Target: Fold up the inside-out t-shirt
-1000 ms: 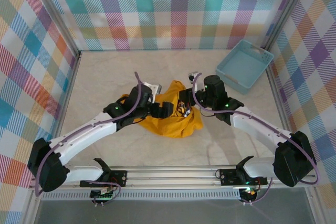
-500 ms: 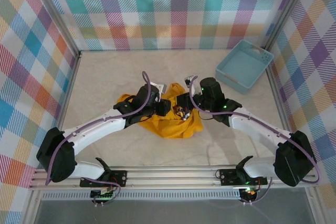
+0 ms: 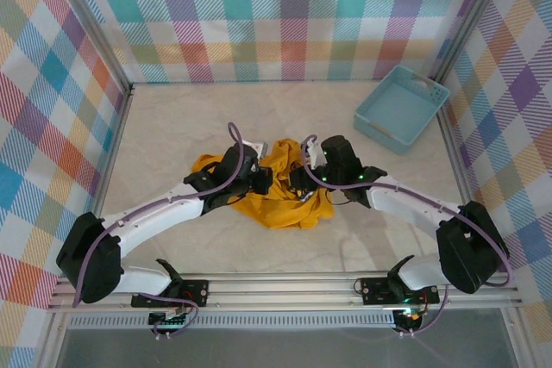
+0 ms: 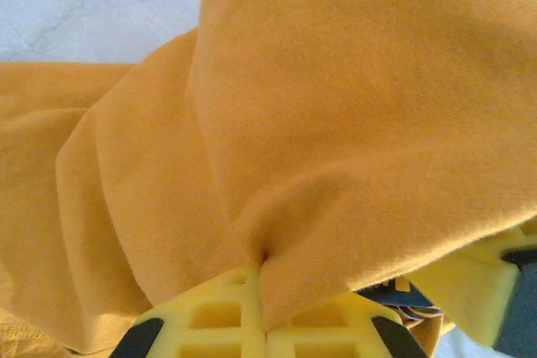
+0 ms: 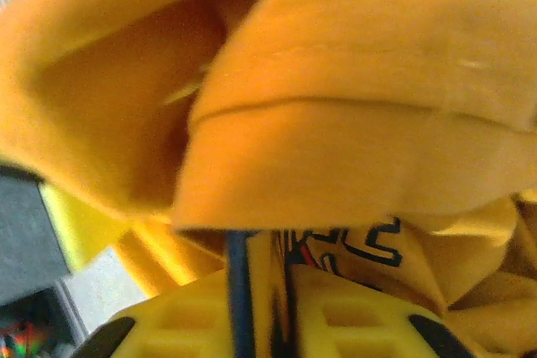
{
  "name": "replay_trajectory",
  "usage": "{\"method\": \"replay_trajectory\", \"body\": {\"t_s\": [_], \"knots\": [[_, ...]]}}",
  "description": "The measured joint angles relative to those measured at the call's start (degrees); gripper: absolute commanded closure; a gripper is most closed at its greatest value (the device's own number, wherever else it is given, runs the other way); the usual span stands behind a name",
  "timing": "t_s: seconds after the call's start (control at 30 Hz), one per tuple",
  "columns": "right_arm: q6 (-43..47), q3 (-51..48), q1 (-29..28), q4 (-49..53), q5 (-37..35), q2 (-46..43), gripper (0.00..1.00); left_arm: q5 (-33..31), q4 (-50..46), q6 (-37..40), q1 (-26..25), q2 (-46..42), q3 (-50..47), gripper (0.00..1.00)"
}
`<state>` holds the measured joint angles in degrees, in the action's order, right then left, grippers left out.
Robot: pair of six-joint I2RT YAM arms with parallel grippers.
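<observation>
A mustard-orange inside-out t-shirt (image 3: 278,204) lies crumpled in the middle of the table (image 3: 172,127), with no fold made. The left claw (image 4: 264,303) is clenched on a pinch of cloth. The right claw (image 5: 260,308) has cloth between its pads, but I cannot tell whether it grips. Spreading and folding appear to remain

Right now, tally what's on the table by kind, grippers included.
mustard-orange t-shirt: 1
light blue basket: 1
grippers: 2, the left gripper and the right gripper
total: 4
</observation>
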<state>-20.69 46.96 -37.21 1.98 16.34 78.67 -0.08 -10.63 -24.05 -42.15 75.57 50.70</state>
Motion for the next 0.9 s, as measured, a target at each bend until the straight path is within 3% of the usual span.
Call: {"method": "replay_trajectory", "body": {"t_s": [0.1,0.23,0.4,0.47,0.6,0.73,0.77,0.8,0.9], "knots": [[1.09,-0.04,0.00,2.36,-1.97,-2.34,1.00,0.46,-0.87,-0.42,2.89,-1.53,-0.22,1.00],[2.21,-0.11,1.99,6.27,-3.28,-11.43,1.00,2.32,-3.63,-0.81,12.66,-5.84,-0.42,1.00],[1.16,0.42,11.58,6.86,1.33,-23.21,1.00,8.35,-5.97,-3.58,27.52,-11.08,1.22,1.00],[-0.31,0.83,14.32,5.88,3.82,-25.00,1.00,10.51,-5.95,-4.66,30.86,-11.69,2.82,1.00],[-3.69,-0.07,15.30,0.98,10.19,-23.52,1.00,13.79,-7.96,-4.55,31.23,-8.48,7.61,1.00],[-5.05,-7.85,14.01,-4.59,12.00,-19.47,1.00,10.88,-14.69,-2.19,29.94,3.13,13.53,0.88],[-4.98,-9.92,13.27,-4.61,11.52,-18.84,1.00,9.16,-16.31,-1.90,29.46,5.79,13.75,0.81],[-4.68,-12.22,12.09,-4.24,10.75,-18.23,1.00,7.43,-18.36,-1.79,28.92,8.02,13.49,0.68],[-3.41,-15.56,7.39,-2.23,7.54,-17.57,1.00,2.95,-24.17,-2.03,26.56,9.64,11.30,0.50]]}}
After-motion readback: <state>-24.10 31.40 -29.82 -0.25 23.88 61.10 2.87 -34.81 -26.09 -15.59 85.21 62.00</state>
